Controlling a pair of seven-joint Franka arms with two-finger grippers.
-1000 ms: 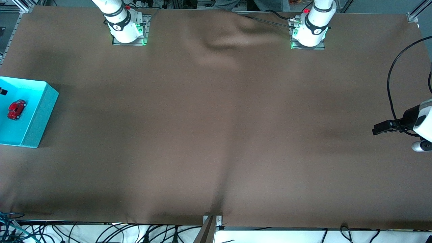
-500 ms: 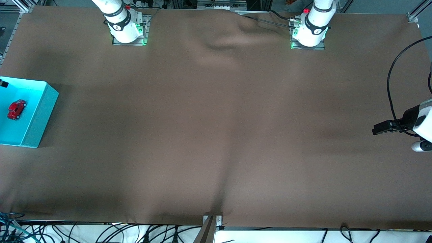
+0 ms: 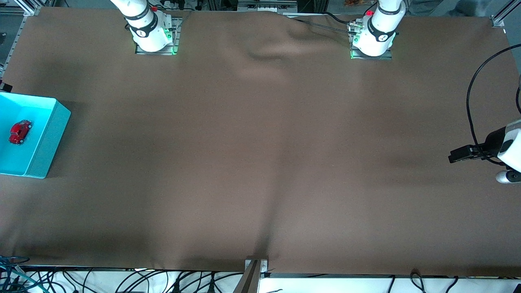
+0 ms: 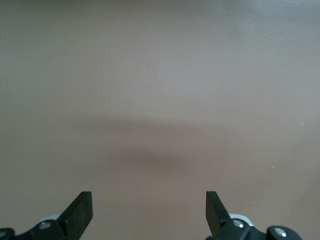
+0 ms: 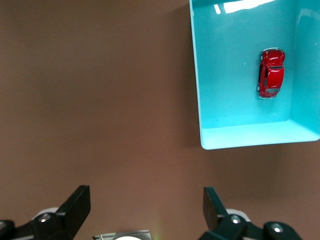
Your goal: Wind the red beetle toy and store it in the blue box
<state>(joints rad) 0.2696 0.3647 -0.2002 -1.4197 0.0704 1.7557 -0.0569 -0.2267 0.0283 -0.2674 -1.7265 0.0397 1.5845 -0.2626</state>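
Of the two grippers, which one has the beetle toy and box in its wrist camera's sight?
The right gripper, open over bare tablecloth, sees the red beetle toy lying in the blue box. The left gripper, also open, sees only brown cloth.

Red beetle toy (image 3: pixel 20 132) upright inside open blue box (image 3: pixel 49 138).

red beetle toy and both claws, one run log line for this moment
red beetle toy: in blue box | left claw: open, over bare table | right claw: open, empty, over table beside box
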